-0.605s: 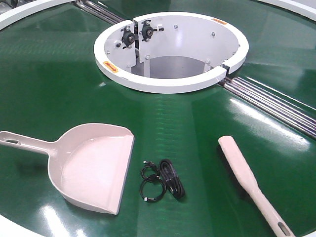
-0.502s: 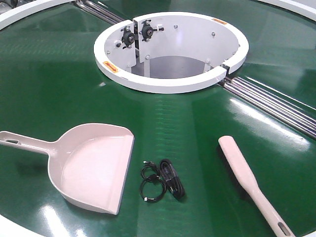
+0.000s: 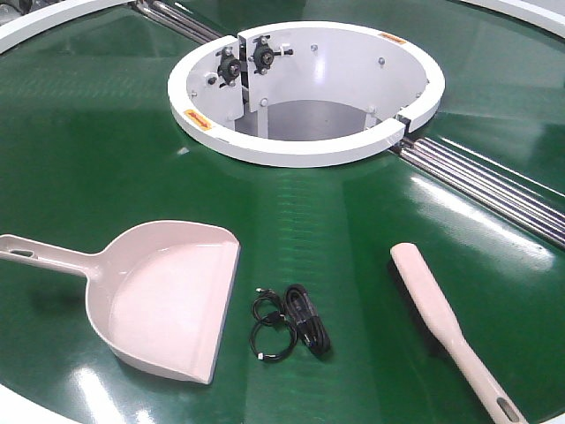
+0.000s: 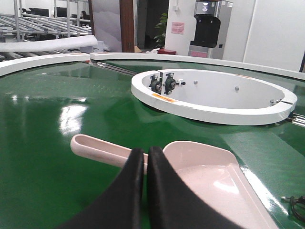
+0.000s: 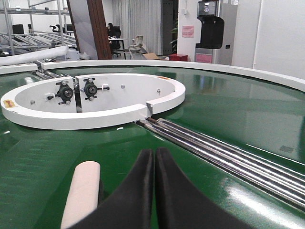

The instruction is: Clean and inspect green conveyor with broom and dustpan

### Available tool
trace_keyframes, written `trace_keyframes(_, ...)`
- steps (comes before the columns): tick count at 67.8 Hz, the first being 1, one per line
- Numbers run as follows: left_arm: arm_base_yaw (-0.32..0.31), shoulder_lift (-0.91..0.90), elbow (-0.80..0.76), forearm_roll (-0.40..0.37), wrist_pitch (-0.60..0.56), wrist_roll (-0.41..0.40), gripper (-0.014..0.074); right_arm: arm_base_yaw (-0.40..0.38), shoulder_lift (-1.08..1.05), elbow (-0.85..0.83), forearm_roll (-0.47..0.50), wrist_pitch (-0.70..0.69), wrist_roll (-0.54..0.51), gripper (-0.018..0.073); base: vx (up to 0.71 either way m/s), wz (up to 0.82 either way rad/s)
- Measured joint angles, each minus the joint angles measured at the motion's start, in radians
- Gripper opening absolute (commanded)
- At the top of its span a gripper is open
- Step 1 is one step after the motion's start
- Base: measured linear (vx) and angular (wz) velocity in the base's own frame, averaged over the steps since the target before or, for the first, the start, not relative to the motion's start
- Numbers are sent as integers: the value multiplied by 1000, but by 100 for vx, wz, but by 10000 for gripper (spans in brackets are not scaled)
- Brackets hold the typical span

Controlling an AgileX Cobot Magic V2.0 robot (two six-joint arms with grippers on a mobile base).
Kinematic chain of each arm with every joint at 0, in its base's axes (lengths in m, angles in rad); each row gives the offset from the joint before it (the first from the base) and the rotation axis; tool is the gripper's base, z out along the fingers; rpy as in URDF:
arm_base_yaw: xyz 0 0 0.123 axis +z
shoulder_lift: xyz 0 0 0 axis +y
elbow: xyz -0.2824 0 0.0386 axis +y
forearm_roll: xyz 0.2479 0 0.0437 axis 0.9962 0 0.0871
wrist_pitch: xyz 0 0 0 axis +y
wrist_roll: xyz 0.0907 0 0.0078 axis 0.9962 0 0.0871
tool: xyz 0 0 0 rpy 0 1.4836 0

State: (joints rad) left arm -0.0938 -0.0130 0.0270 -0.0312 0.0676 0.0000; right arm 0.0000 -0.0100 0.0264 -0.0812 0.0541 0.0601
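The beige-pink dustpan [image 3: 168,296] lies on the green conveyor [image 3: 88,159] at the front left, its handle pointing left. The broom [image 3: 437,314] lies at the front right, handle end toward the front edge. Neither gripper appears in the front view. In the left wrist view my left gripper [image 4: 146,153] is shut and empty, held high and well back from the dustpan [image 4: 209,176]. In the right wrist view my right gripper [image 5: 153,153] is shut and empty, with the broom [image 5: 83,191] lying just to its left.
A coiled black cable [image 3: 291,322] lies between dustpan and broom. The white central ring [image 3: 305,93] sits beyond them. Steel rollers [image 3: 494,185] run from the ring to the right. The conveyor's white rim [image 3: 26,411] curves along the front edge.
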Motion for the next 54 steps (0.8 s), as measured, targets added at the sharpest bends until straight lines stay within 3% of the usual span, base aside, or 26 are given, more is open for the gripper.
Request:
trace_keyframes(26, 0, 0, 0, 3, -18, 0, -7, 0, 0, 0, 0, 36, 0, -9, 0, 0)
trace_keyframes(37, 0, 0, 0, 4, -292, 72, -7, 0, 0, 0, 0, 119, 0, -9, 0, 0)
trace_keyframes(40, 0, 0, -10, 3, -318, 78, -7, 0, 0, 0, 0, 141, 0, -9, 0, 0)
trace_keyframes(45, 0, 4, -80, 2, -266, 83, -7, 0, 0, 0, 0, 169, 0, -9, 0, 0)
trace_keyframes(54, 0, 120, -268, 2, -34, 86, -7, 0, 0, 0, 0, 177, 0, -9, 0, 0)
